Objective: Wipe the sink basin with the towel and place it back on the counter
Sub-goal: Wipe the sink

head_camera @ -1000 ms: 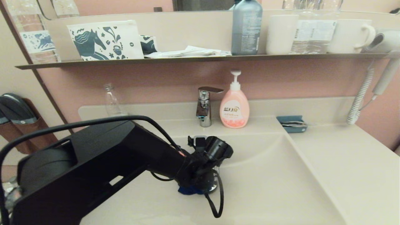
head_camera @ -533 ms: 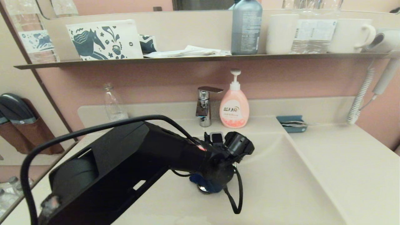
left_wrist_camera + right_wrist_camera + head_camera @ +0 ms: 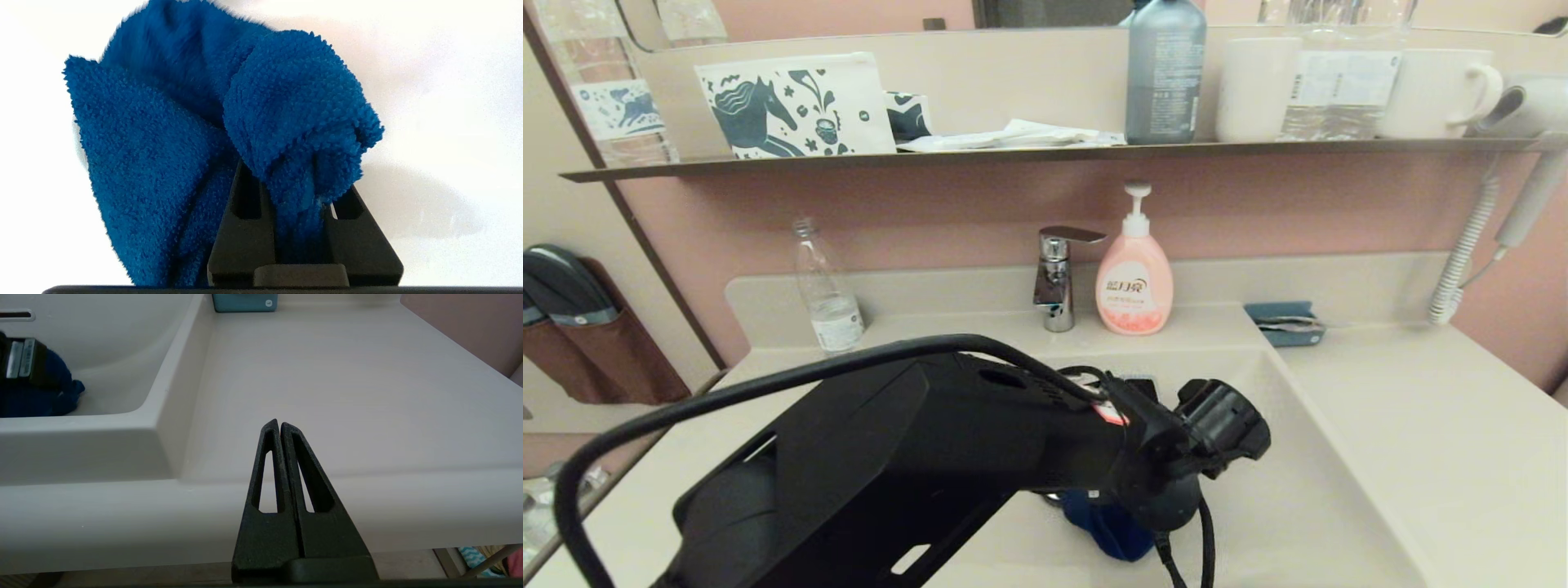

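My left gripper (image 3: 298,192) is shut on a bunched blue terry towel (image 3: 196,134), with cloth pinched between its black fingers (image 3: 245,228). In the head view the towel (image 3: 1104,527) sits low in the cream sink basin (image 3: 1307,506), under my black left wrist (image 3: 1176,457), which hides the jaws and most of the drain plug. The right wrist view shows the towel (image 3: 49,396) in the basin (image 3: 118,351), below the overflow slot (image 3: 14,314). My right gripper (image 3: 280,424) is shut and empty, parked in front of the counter (image 3: 327,375), outside the head view.
A chrome faucet (image 3: 1058,278) and a pink soap pump bottle (image 3: 1135,273) stand behind the basin. There is a clear plastic bottle (image 3: 827,286) at the back left and a teal dish (image 3: 1286,323) at the back of the right counter (image 3: 1421,425). A shelf (image 3: 1045,152) overhangs above.
My left arm has swept to the right and nearer across the basin, dragging the towel along the bottom. The plastic bottle at the back left has come into full view.
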`<state>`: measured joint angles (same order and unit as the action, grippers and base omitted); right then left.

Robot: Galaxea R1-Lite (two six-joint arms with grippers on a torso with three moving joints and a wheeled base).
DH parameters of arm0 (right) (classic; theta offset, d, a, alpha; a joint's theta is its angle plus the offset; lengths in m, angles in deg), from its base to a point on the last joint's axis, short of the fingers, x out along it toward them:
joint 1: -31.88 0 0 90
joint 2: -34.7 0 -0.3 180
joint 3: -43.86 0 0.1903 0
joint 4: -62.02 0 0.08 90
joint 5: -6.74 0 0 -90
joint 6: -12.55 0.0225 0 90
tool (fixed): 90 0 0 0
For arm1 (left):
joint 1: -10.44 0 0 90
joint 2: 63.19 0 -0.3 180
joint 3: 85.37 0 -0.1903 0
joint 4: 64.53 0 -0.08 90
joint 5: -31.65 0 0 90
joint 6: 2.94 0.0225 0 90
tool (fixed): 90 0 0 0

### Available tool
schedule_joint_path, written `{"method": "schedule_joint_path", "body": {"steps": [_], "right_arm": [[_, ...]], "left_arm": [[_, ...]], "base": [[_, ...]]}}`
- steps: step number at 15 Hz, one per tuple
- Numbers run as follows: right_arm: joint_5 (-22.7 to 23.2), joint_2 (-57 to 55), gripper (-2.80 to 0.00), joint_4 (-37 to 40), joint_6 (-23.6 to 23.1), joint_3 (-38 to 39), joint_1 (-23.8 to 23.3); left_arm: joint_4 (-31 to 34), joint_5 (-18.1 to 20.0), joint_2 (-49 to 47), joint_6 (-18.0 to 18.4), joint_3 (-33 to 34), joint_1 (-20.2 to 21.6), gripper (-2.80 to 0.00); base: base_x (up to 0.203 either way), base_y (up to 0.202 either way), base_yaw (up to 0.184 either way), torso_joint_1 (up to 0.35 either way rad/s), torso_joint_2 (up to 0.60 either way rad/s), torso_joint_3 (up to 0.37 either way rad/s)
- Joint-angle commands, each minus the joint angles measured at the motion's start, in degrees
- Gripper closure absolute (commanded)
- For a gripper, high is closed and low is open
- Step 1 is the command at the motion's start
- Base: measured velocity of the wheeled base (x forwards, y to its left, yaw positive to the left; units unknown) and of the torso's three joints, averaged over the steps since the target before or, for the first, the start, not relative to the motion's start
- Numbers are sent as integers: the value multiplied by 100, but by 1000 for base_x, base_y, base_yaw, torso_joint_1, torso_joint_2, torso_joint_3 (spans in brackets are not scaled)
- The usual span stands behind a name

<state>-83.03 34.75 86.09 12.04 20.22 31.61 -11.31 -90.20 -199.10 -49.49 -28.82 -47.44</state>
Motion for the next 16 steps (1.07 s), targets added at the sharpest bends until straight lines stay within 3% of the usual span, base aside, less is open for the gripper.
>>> {"method": "schedule_joint_path", "body": {"steps": [1, 4, 9, 13, 16], "right_arm": [[3, -5, 0, 0, -2, 0, 0], [3, -5, 0, 0, -2, -8, 0], [3, -5, 0, 3, -2, 0, 0], [3, -5, 0, 0, -2, 0, 0], [3, -5, 0, 0, -2, 0, 0]], "left_arm": [[749, 221, 49, -283, 6, -180, 0], [1962, 724, 30, -537, 168, -358, 0], [2291, 734, 542, -540, 1244, -334, 0], [2209, 457, 1255, 70, 2457, 185, 0], [1690, 115, 1762, 1174, 3234, 1060, 0]], "base": [[0, 0, 0, 0, 0, 0], [0, 0, 0, 0, 0, 0], [0, 0, 0, 0, 0, 0], [0, 0, 0, 0, 0, 0], [0, 0, 0, 0, 0, 0]]}}
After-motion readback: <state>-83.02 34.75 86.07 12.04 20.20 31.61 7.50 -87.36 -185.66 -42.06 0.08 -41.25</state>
